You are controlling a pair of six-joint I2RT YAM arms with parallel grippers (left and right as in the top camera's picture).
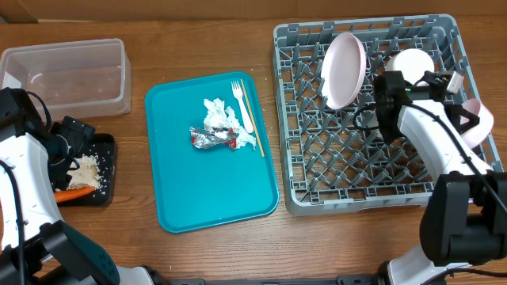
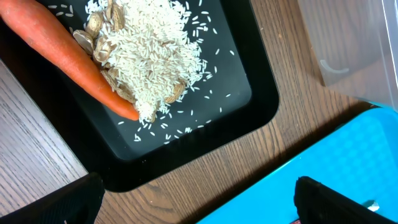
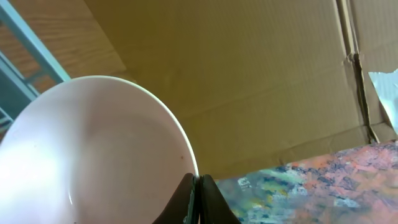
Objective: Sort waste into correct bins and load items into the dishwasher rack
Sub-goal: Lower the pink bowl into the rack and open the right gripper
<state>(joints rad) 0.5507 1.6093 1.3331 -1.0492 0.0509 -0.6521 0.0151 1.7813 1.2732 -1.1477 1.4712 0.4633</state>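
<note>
1. Your left gripper [image 2: 198, 183] has its fingers [image 2: 62, 199] spread wide with nothing between them. It hangs over the black tray [image 2: 249, 93].
2. In that tray, the carrot [image 2: 62, 56] lies along one side with the rice scraps [image 2: 149, 56] heaped against it. Loose grains are scattered over the tray floor.
3. The black tray sits at the left edge of the table [image 1: 135, 237], toward the front. The clear tub [image 1: 67, 75] is in the back left corner, and I see nothing in it.
4. Your right gripper [image 3: 198, 180] has its fingers pinched together on the rim of a bowl [image 3: 93, 155], which it holds tilted.
5. From overhead that bowl is at the right wall of the dishwasher rack [image 1: 372, 190]. I can't tell whether it is inside or outside the wall.
6. In the rack, the plate [image 1: 344, 70] stands on edge at the back middle. A second bowl [image 1: 412, 63] is near the back right corner.
7. The teal tray [image 1: 190, 198] is in the middle of the table, just left of the rack.
8. On its back part, the napkins [image 1: 218, 115] touch the wrapper [image 1: 214, 138]. The fork [image 1: 242, 103] and the stick [image 1: 253, 119] lie side by side toward the right edge.
</note>
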